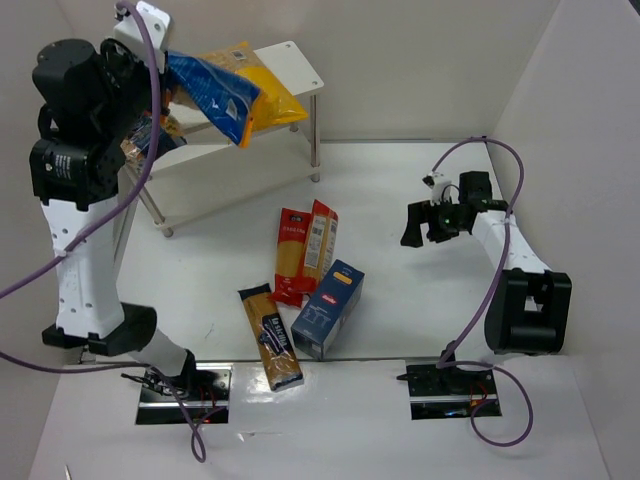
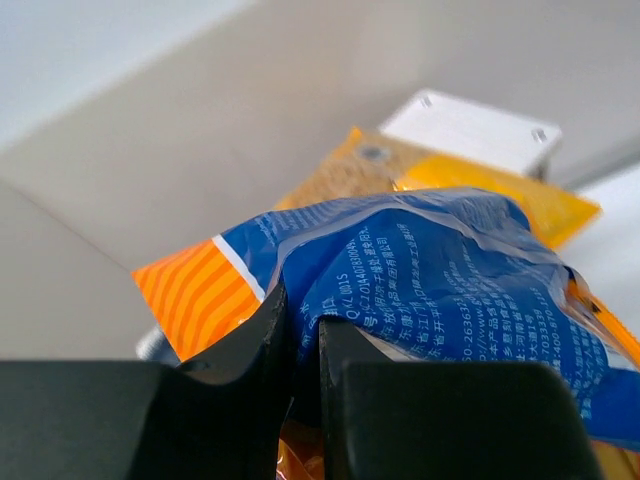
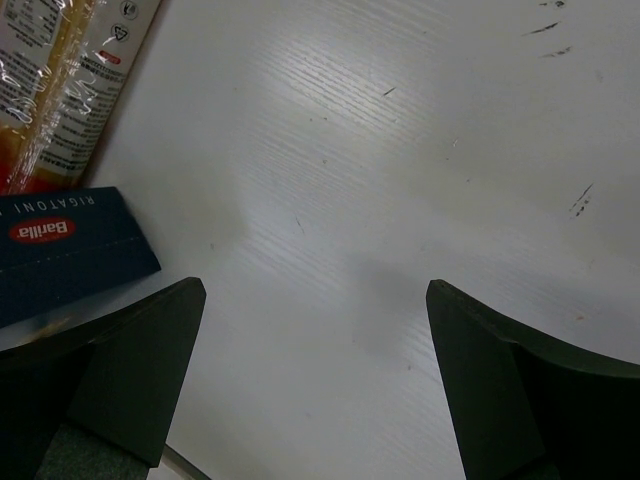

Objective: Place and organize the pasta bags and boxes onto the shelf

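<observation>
Hanging high at the far left, the left gripper (image 2: 303, 335) has its jaws pinched shut on the orange-striped end of the blue bag (image 1: 215, 95). The bag droops above the shelf (image 1: 295, 60), whose top board carries the yellow bag (image 1: 272, 100), one corner overhanging the front edge. The shelf stands at the back left of the white worktop (image 1: 400, 190), close to the pale panels that wall it in behind and on the left.

Mid-worktop, the black-orange spaghetti pack (image 1: 270, 335) lies flat near the front edge, just beside the dark blue carton (image 1: 328, 308). Behind them a red-yellow spaghetti pack (image 1: 292, 255) and a second red-yellow pack (image 1: 322, 240) lie side by side.

At the right, the right gripper (image 3: 315, 290) hovers over bare, faintly scuffed worktop, jaws spread wide and holding nothing.
</observation>
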`<action>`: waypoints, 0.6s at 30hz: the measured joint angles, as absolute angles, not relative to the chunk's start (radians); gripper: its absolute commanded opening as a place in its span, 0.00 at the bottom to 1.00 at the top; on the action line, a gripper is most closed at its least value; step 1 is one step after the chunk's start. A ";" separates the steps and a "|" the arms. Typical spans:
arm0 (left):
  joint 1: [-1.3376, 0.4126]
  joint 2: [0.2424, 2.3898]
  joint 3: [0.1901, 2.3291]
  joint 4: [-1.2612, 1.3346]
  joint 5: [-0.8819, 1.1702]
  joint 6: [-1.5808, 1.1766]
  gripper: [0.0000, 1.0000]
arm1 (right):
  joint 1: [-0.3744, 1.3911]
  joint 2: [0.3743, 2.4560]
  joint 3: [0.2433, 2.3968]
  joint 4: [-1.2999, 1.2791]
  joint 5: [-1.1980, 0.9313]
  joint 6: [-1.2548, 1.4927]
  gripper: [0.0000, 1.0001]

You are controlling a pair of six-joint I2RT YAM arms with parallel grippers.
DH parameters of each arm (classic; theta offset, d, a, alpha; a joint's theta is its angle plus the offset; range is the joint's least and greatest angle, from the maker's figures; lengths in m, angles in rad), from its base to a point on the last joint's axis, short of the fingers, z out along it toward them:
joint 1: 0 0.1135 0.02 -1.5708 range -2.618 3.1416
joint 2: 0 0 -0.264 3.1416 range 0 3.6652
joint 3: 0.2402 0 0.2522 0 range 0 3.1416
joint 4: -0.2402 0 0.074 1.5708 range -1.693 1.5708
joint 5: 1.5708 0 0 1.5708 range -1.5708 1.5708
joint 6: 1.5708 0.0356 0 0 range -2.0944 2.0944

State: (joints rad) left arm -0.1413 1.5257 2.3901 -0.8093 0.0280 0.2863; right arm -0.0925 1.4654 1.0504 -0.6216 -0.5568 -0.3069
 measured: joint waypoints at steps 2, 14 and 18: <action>-0.140 1.597 2.539 -0.834 0.023 0.311 0.00 | -0.093 1.472 1.050 -0.624 -0.556 -0.310 1.00; -0.058 1.826 3.072 -1.025 0.112 0.350 0.00 | -0.093 1.481 1.051 -0.635 -0.557 -0.319 1.00; -0.019 1.868 3.091 -1.100 0.218 0.370 0.00 | -0.093 1.481 1.051 -0.637 -0.559 -0.323 1.00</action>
